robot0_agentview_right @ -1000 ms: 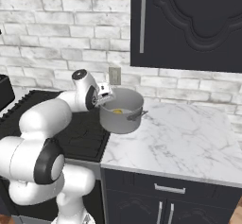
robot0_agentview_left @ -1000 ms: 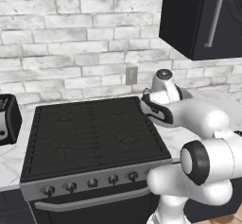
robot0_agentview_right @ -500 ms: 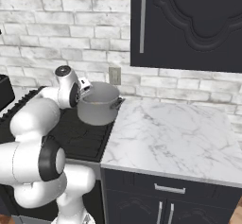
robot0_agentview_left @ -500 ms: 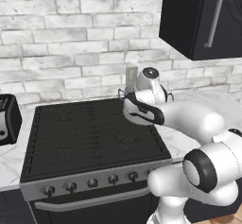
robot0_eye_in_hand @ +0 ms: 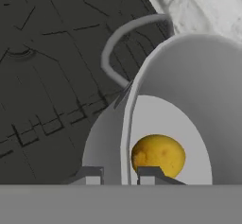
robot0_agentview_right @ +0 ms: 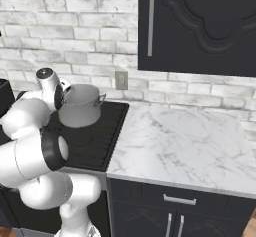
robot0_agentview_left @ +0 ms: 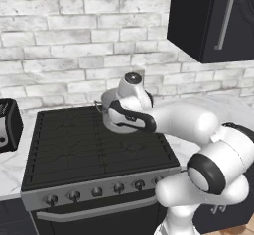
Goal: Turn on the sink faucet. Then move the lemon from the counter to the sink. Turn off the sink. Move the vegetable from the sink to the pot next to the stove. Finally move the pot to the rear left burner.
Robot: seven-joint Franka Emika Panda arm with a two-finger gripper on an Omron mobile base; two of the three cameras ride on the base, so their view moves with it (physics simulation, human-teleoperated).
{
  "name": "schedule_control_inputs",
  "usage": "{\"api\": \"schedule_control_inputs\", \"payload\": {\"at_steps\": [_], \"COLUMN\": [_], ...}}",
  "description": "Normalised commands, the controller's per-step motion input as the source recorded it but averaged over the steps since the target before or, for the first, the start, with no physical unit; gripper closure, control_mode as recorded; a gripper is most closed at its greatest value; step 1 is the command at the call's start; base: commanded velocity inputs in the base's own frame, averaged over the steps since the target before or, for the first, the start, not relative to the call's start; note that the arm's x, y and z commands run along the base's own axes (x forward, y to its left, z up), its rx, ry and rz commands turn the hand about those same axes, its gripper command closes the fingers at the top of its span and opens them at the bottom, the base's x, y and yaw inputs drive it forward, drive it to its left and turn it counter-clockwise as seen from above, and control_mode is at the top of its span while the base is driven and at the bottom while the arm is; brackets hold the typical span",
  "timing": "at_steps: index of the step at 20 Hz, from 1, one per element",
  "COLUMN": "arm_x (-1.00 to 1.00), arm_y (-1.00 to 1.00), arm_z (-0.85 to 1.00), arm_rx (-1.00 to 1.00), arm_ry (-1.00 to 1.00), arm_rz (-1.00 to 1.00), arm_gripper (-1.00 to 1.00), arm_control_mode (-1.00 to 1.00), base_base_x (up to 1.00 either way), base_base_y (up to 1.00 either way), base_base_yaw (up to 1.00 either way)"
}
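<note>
My gripper (robot0_eye_in_hand: 120,173) is shut on the rim of the grey steel pot (robot0_agentview_right: 80,108), one finger inside the wall and one outside. The pot (robot0_agentview_left: 113,124) hangs a little above the black stove (robot0_agentview_left: 89,145), over the rear part of the cooktop, half hidden by my hand in the left base view. Inside the pot (robot0_eye_in_hand: 189,76) the yellow lemon (robot0_eye_in_hand: 158,154) rests on the bottom close to my fingers. One loop handle (robot0_eye_in_hand: 123,38) sticks out over the grates (robot0_eye_in_hand: 47,76).
The white marble counter (robot0_agentview_right: 185,146) stretches to the right of the stove (robot0_agentview_right: 95,141). A dark toaster (robot0_agentview_left: 7,125) stands on the counter left of the stove. Dark wall cabinets (robot0_agentview_right: 200,26) hang above the counter, and a wall outlet (robot0_agentview_right: 121,79) sits behind the pot.
My arm has swung left with the pot in its grip, from the counter's edge out over the cooktop.
</note>
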Motion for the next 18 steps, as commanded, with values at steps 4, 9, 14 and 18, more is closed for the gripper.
{"api": "schedule_control_inputs", "payload": {"at_steps": [4, 9, 14, 18], "arm_x": [0.00, 0.00, 0.00, 0.00], "arm_y": [0.86, 0.70, 0.65, 0.03], "arm_z": [0.00, 0.00, 0.00, 0.00], "arm_rx": [-0.09, -0.05, -0.03, 0.00], "arm_ry": [0.00, 0.00, 0.00, 0.00], "arm_rz": [0.21, 0.18, 0.20, 0.04], "arm_gripper": [1.00, 1.00, 1.00, 1.00], "arm_control_mode": [-1.00, -1.00, -1.00, -1.00], "base_base_x": [0.00, 0.00, 0.00, 0.00], "base_base_y": [0.00, 0.00, 0.00, 0.00], "base_base_yaw": [0.00, 0.00, 0.00, 0.00]}}
